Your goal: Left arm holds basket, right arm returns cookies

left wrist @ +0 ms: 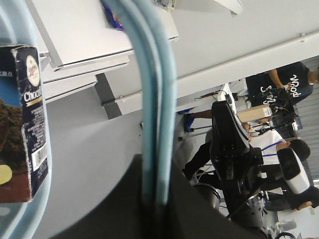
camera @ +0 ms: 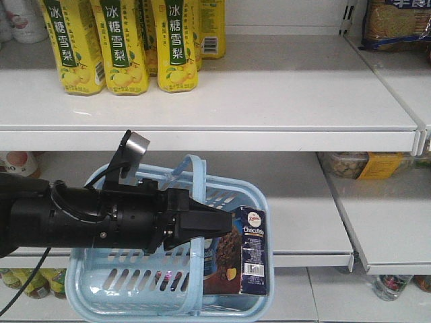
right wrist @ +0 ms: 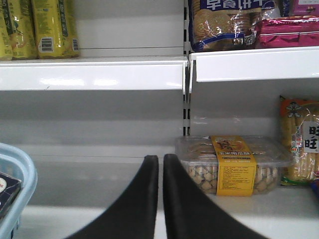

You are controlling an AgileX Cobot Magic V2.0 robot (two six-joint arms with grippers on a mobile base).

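Note:
The light blue basket (camera: pixel 101 296) hangs in front of the lower shelf. My left gripper (camera: pixel 225 223) is shut on its two looped handles (camera: pixel 195 168), which run up between the jaws as handles (left wrist: pixel 154 99) in the left wrist view. The cookies (camera: pixel 246 252), a dark navy carton, stand upright inside the basket at its right end, just right of the left gripper tip; the same cookies (left wrist: pixel 22 124) show at that view's left edge. My right gripper (right wrist: pixel 160 158) is shut on nothing and faces the lower shelf. The basket (right wrist: pixel 22 174) lies at its left.
Yellow drink bottles (camera: pixel 124 44) stand at the back left of the upper shelf (camera: pixel 269 87). A clear tub of biscuits with a yellow label (right wrist: pixel 229 164) sits on the lower shelf just right of the right gripper. Biscuit packets (right wrist: pixel 224 22) lie above it.

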